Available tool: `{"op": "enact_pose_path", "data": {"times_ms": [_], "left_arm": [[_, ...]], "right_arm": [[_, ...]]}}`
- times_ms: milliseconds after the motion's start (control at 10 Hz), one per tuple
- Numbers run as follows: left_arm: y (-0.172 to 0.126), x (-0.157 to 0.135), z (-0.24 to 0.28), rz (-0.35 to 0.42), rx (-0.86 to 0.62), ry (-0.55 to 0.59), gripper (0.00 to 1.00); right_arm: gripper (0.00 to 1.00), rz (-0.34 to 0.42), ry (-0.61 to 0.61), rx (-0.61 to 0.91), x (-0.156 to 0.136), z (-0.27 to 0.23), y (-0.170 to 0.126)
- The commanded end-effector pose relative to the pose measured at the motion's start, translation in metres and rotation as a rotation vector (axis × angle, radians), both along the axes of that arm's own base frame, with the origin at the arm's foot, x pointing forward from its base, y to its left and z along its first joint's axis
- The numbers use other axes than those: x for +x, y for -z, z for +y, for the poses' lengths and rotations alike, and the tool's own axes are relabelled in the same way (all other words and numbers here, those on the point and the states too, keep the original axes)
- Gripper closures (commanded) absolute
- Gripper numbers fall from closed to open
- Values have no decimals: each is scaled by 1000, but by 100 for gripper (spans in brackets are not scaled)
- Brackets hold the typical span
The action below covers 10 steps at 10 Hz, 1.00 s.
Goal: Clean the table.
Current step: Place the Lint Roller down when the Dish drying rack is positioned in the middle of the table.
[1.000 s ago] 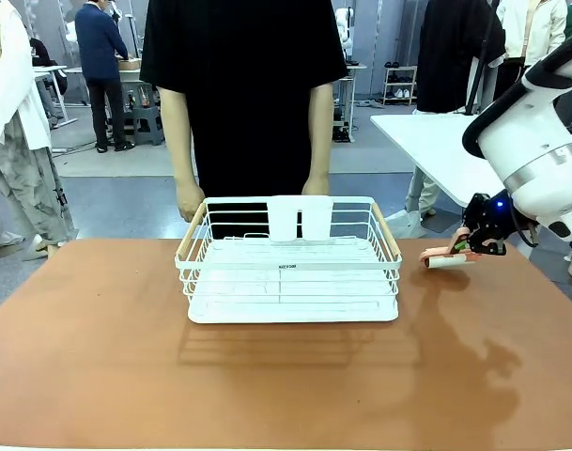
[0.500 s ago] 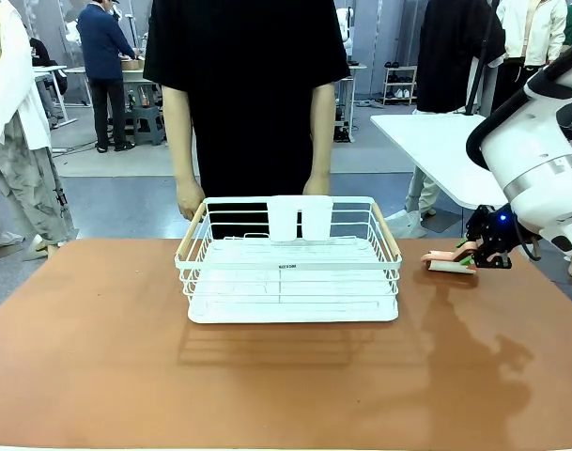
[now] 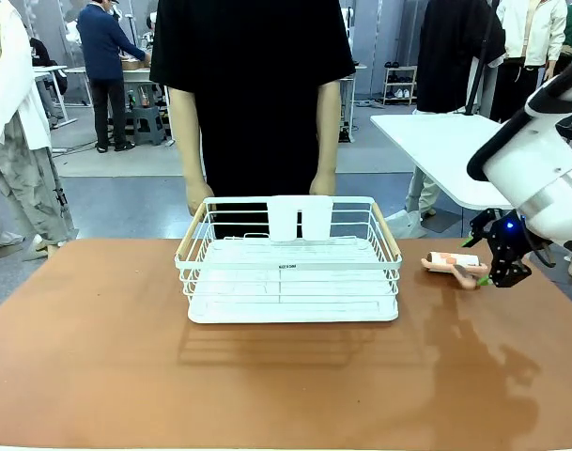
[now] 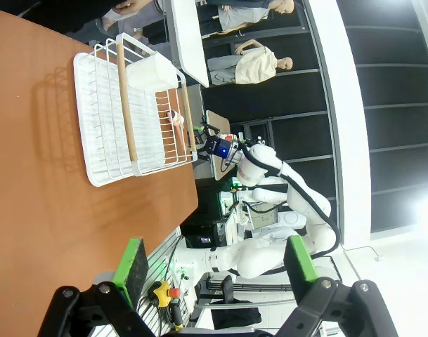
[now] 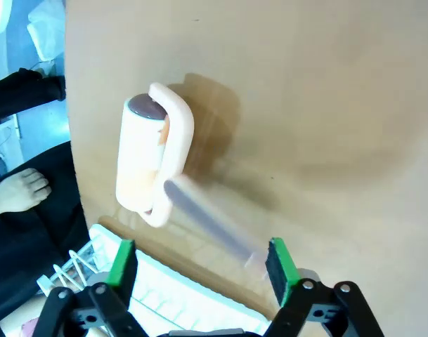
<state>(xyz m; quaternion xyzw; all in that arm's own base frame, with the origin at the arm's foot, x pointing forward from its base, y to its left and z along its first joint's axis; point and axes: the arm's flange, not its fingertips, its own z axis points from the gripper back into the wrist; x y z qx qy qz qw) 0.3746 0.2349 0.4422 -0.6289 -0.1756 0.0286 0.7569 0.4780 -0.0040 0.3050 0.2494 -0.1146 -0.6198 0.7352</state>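
Front view: the table (image 3: pixel 98 366) carries a white wire rack (image 3: pixel 288 261) bearing a small label, its print unreadable. Right of the rack lies a pink lint roller (image 3: pixel 453 264); the right gripper (image 3: pixel 487 275) hangs beside it.

Left wrist view: the left gripper (image 4: pixel 214 263) is spread, empty, above the table's edge.

Right wrist view: the right gripper's jaws are spread above the roller's handle.

The roller (image 5: pixel 147 163) handle (image 5: pixel 210 228) is a motion-blurred streak in the right wrist view (its tip fades out); the rack (image 5: pixel 157 291) there is cut off by the bottom edge.
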Motion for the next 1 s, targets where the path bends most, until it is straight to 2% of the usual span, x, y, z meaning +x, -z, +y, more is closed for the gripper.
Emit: {"op": "enact_pose_path", "data": {"times_ms": [0,400,500,900], "left_arm": [[-1,-2,2,-2,2,-2,0],[-1,-2,2,-2,2,-2,0],[-1,-2,2,-2,2,-2,0],[-1,-2,2,-2,2,-2,0]], "right_arm": [[0,41,-1,-32,-5,13,-62],[0,65,27,-26,-3,17,-82],[0,16,-30,-44,-8,8,-51],[0,16,-30,-44,-8,8,-51]]}}
